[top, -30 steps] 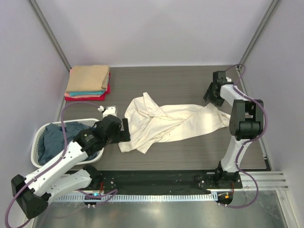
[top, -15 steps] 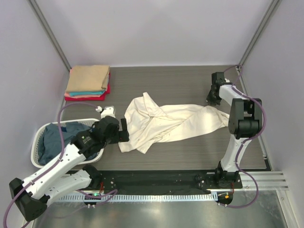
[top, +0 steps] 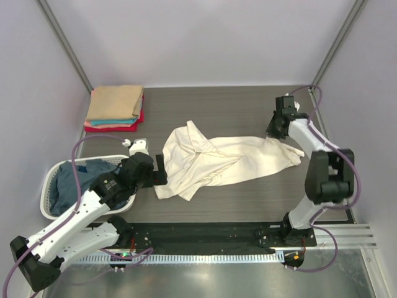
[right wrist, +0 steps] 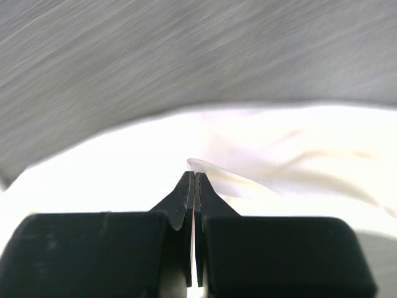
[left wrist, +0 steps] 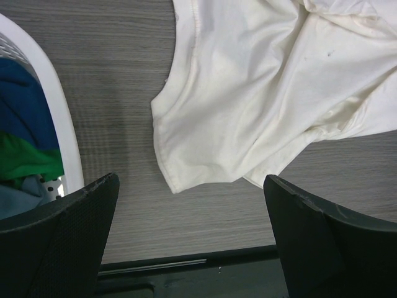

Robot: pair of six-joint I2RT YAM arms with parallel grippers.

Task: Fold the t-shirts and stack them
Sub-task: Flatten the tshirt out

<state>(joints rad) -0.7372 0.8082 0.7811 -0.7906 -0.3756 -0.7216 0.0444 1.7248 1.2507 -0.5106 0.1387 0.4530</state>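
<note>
The right gripper (right wrist: 194,177) is pressing its two black fingers (right wrist: 177,203) flat together. A thin lip of the large cream-white cloth t-shirt (right wrist: 111,186) is poking up just past the tips, so I am judging that it is pinching the hem (the wrist view is blurred, and how much cloth is caught I cannot tell). From that pinch the shirt (top: 229,161) is trailing away across the dark grey wood-grain table (top: 217,112) toward the other arm, bunched and twisted, not spread.

The left gripper (left wrist: 191,186) is hanging with its jaws wide apart, holding nothing. A rounded corner of the shirt (left wrist: 248,93) is lying on the table just ahead of the gap between them. Off its left finger the white slatted plastic laundry basket (left wrist: 59,130) is sitting close by, with blue and green cloth inside. Well beyond it, at the far corner, a folded stack of tan, teal and red t-shirts (top: 115,105) is waiting.

What is worrying me is that thin bite. If the right arm pulls, the hem could slide out. A pull from one end alone might drag the whole bundle instead of opening it. The left jaws, closing here, would catch only air.
</note>
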